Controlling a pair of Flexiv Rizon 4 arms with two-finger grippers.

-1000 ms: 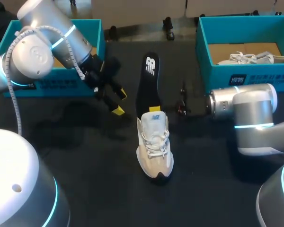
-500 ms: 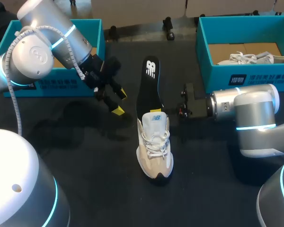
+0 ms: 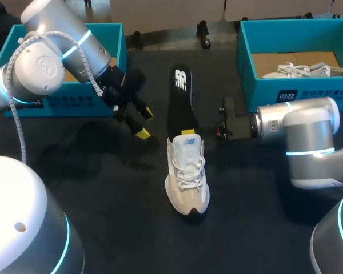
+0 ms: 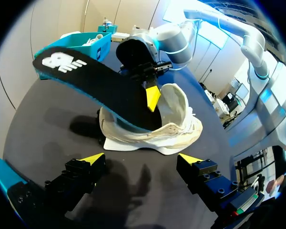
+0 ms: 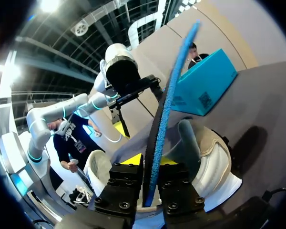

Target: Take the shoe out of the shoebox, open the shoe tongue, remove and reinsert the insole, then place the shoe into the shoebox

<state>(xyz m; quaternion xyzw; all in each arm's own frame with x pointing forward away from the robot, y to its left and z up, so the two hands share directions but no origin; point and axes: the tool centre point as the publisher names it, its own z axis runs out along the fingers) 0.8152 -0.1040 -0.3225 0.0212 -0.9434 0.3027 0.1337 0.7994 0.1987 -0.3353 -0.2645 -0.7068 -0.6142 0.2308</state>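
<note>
The shoe (image 3: 187, 174) is made of soft cream cloth with woven laces, the insole (image 3: 180, 105) of matt black foam. The shoebox (image 3: 257, 91) is of smooth teal card, and the table (image 3: 103, 194) is surfaced matt black.

Tally by kind, as logged.
Two teal shoeboxes are counted, left box (image 3: 115, 43) and right box (image 3: 263, 88); two pale shoes, near shoe (image 3: 187, 177) and far shoe (image 3: 308, 69); one black insole (image 3: 180, 105); two yellow-tipped grippers, left gripper (image 4: 140, 160) and right gripper (image 5: 150, 160).
</note>
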